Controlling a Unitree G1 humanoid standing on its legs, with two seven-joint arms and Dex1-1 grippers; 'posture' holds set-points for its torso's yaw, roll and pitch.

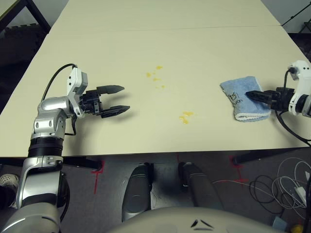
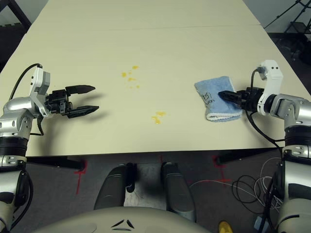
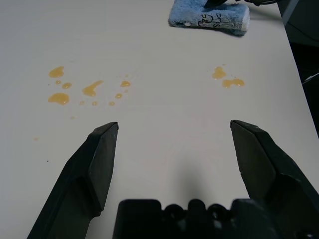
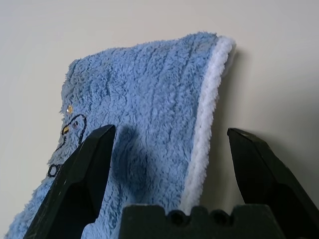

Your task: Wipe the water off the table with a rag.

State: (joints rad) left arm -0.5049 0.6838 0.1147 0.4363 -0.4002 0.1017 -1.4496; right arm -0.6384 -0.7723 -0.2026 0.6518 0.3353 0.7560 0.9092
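Pale table (image 1: 146,43), seam across the far part, dark floor and cables beyond its edges. Rag (image 1: 241,97) lies flat at the right side near the front edge; right gripper (image 4: 169,149) spread wide over it, 1 finger (image 4: 82,172) above the blue pile, the other past the white hem, nothing held. Risk: closing from this angle may pinch only the top fold, or shove the rag toward the edge. Water (image 1: 155,77) sits in 2 clusters mid-table, second (image 1: 185,117) nearer the front. Left gripper (image 1: 112,99) open, empty, well left of both. Path from rag to spills looks unobstructed.
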